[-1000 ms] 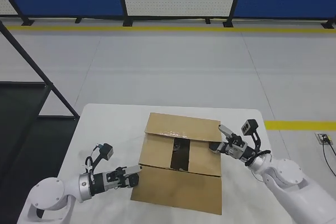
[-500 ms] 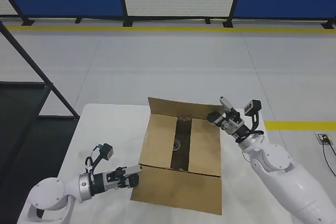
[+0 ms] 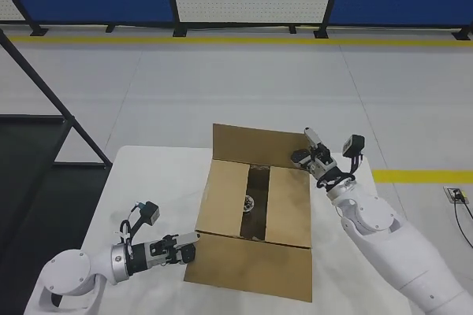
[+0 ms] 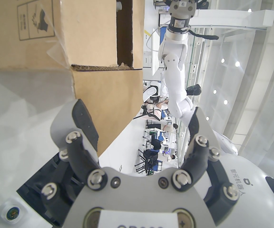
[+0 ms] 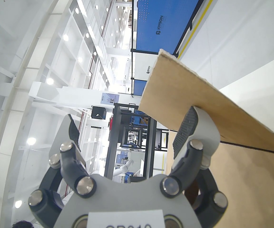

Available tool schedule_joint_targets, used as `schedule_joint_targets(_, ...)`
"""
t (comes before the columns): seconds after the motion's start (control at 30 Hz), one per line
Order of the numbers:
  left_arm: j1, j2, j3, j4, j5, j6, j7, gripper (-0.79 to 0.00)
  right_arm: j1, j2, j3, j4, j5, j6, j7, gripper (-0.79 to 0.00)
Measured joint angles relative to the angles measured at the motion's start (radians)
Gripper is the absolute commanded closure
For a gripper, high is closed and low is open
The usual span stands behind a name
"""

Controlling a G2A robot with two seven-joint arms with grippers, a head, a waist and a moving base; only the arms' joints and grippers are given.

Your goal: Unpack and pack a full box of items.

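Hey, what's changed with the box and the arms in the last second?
The right gripper moved away from the robot, pushing the far flap of the box from lying flat to standing up, with one open finger against it. The left gripper, open beside the box's near corner, and the near flap stayed put.

Box contents mostly covered by flaps
Between the left pincer (image 3: pixel 188 249) and the right pincer (image 3: pixel 306 150), the inner flaps (image 3: pixel 288 209) of the box (image 3: pixel 252 268) cover all but a dark slot (image 3: pixel 255 216); the small pale thing (image 3: pixel 247 202) inside is too small to identify. The raised flap (image 5: pixel 187 91) just beside the right pincer is wholly within the picture.
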Motion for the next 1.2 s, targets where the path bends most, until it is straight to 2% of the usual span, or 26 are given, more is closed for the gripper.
schedule_joint_targets(0.17, 0.0, 0.0, 0.0, 0.0, 0.0, 0.0, 0.0, -0.785, 0.007, -0.012, 0.002, 0.006, 0.025, 0.031, -0.019, -0.785)
schedule_joint_targets(0.4, 0.0, 0.0, 0.0, 0.0, 0.0, 0.0, 0.0, -0.785, 0.104, -0.09, -0.052, 0.131, 0.035, 0.112, -0.113, -0.785)
schedule_joint_targets(0.67, 0.0, 0.0, 0.0, 0.0, 0.0, 0.0, 0.0, -0.785, 0.206, -0.178, -0.134, 0.338, -0.011, 0.218, -0.073, -0.785)
schedule_joint_targets(0.8, 0.0, 0.0, 0.0, 0.0, 0.0, 0.0, 0.0, -0.785, 0.229, -0.215, -0.145, 0.415, -0.022, 0.21, -0.075, -0.785)
schedule_joint_targets(1.03, 0.0, 0.0, 0.0, 0.0, 0.0, 0.0, 0.0, -0.785, 0.245, -0.256, -0.132, 0.495, -0.027, 0.178, -0.065, -0.785)
schedule_joint_targets(1.2, 0.0, 0.0, 0.0, 0.0, 0.0, 0.0, 0.0, -0.785, 0.236, -0.268, -0.089, 0.522, -0.001, 0.089, -0.029, -0.785)
